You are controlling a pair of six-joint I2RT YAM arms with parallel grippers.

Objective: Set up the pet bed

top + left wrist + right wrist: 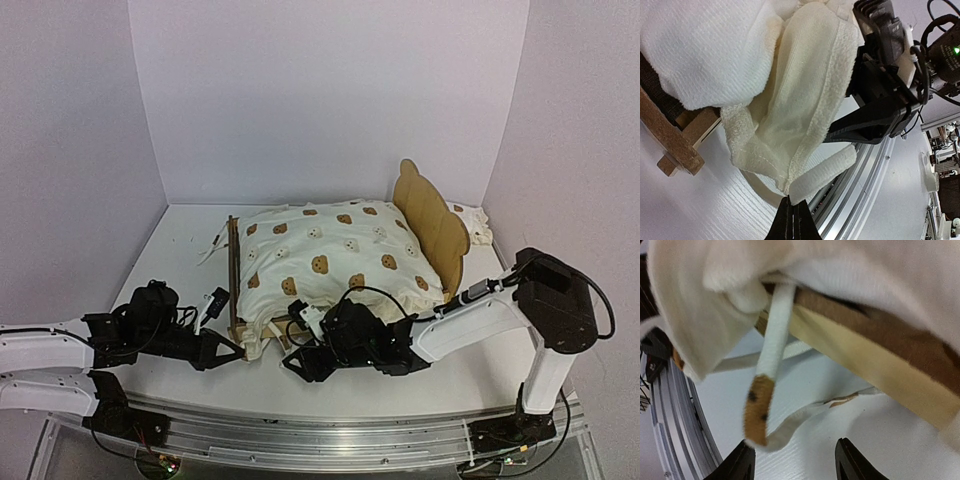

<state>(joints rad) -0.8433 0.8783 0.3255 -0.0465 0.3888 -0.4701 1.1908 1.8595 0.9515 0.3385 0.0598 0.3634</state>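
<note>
One bear-print cushion [330, 255] fills the pet bed [432, 225]

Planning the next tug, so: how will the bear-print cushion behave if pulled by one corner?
Probably floppy: a corner of the cushion hangs in soft folds off the pet bed. Likely light for its bulk, since it sits puffed up. Its tie string dangles loose and might snag on the frame.

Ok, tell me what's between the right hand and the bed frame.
A tie string dangles in front of the bed frame, just ahead of the open right hand; the cushion overhangs its rail.
</note>
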